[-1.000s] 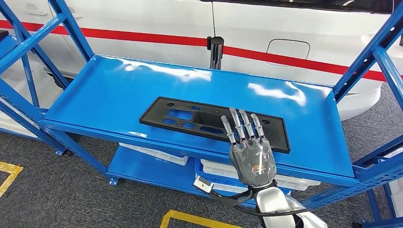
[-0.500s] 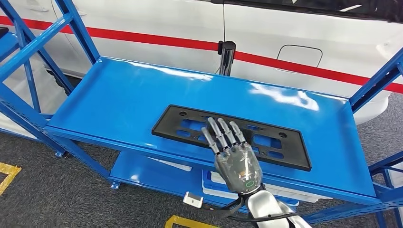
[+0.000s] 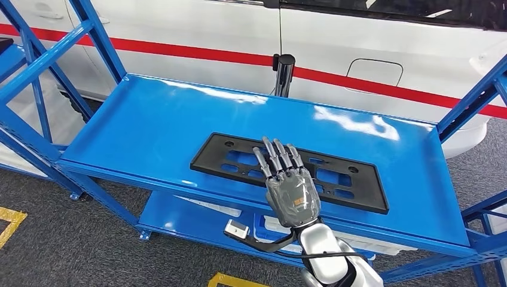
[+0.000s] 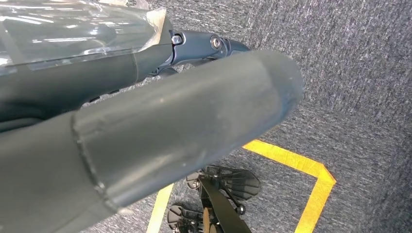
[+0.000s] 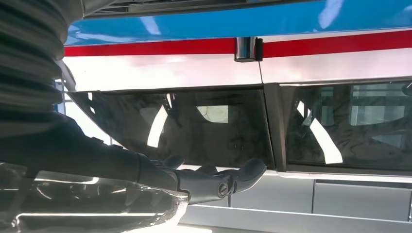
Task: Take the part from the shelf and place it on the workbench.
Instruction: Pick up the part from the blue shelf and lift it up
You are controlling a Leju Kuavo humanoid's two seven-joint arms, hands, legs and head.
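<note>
We are holding our right hand [image 3: 292,194] flat, its fingers [image 3: 276,158] spread and gripping nothing, reaching over the part [image 3: 239,156]. The part is lying on the shelf [image 3: 149,125] under our fingertips, perhaps not touching. Our left hand [image 4: 145,131] is hanging over the floor [image 4: 359,73]; its grip is unclear.

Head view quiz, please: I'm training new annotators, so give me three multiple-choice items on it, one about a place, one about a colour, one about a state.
1. Where does the black part lie?
A. on the top shelf
B. on the floor
C. on the car roof

2. What colour is the shelf?
A. yellow
B. blue
C. grey

3. How is the right hand?
A. closed around the part
B. fingers spread over the part, nothing held
C. hanging beside the robot's body

Answers: 1 A, the part lies flat on the top shelf board. 2 B, board and frame are blue. 3 B, the fingers are apart and extended above the part.
</note>
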